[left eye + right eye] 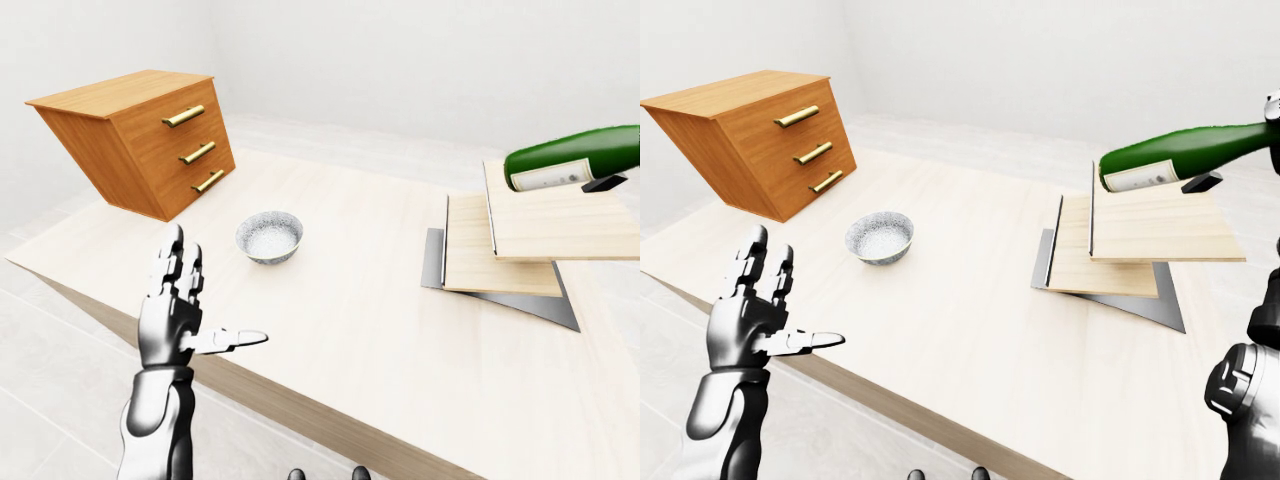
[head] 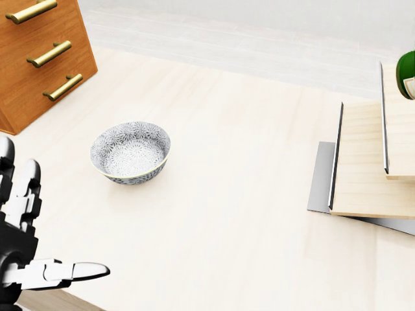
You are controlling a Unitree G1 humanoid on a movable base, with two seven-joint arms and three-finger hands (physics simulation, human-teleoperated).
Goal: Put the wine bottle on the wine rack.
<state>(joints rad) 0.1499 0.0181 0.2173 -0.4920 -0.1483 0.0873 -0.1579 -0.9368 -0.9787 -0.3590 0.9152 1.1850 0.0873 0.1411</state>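
So the wine bottle (image 1: 1185, 157) is hanging nearly flat in the air over the wine rack (image 1: 1145, 237), which is that stack of pale wooden boards on a grey base near the counter's right edge. Its base end is pointing toward the middle of the counter (image 1: 340, 300), and its neck is running off the right side of the right-eye view, toward where the robot's right arm is coming up. The right hand itself is barely in frame there, just a sliver at the picture's edge, so honestly one can't tell how it's gripping; presumably it's holding the neck end, since nothing else is touching the bottle.

The left hand (image 1: 172, 318) is idling off the counter's near edge with its fingers spread wide and nothing in it.

What could go wrong from here:
- The bottle is looking to be carried by one end, so the heavy body is levering against the grip. It could droop or slip out.
- The top board looks flat with no obvious cradle. If the bottle is set down on its side, it could roll off toward the counter or off the right edge.
- Coming down crooked could clip the board's edge and shove the stack sideways.

The bowl (image 1: 269, 236) and the wooden drawer chest (image 1: 140, 140) are sitting well apart, toward the left side, so they aren't in danger.
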